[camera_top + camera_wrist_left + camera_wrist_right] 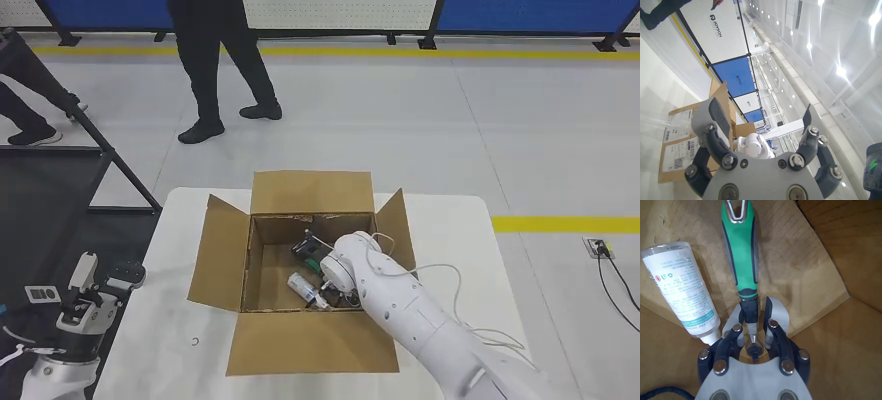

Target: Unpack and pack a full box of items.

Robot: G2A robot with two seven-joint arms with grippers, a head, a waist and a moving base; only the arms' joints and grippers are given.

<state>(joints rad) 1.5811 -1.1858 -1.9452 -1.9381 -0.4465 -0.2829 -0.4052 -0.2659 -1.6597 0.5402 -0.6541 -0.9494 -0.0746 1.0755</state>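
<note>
Top view: the box (pixel 310 192) stands flaps-out on the table (pixel 170 350), with a bottle (pixel 304 289) and a green-handled tool (pixel 311 250) lying on its floor, so I judge the unpacking unfinished.

Left wrist: the left gripper (pixel 761 111) gapes wide and holds nothing.

Right wrist: the right gripper (pixel 753 308) straddles the tool's black neck, narrowly apart and not clamped. The handle's long axis runs straight away from it along the floor.

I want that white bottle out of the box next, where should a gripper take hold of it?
Probably the white bottle mid-body, pinched across from straight above: it lies flat on the box floor, with room along both long sides.
</note>
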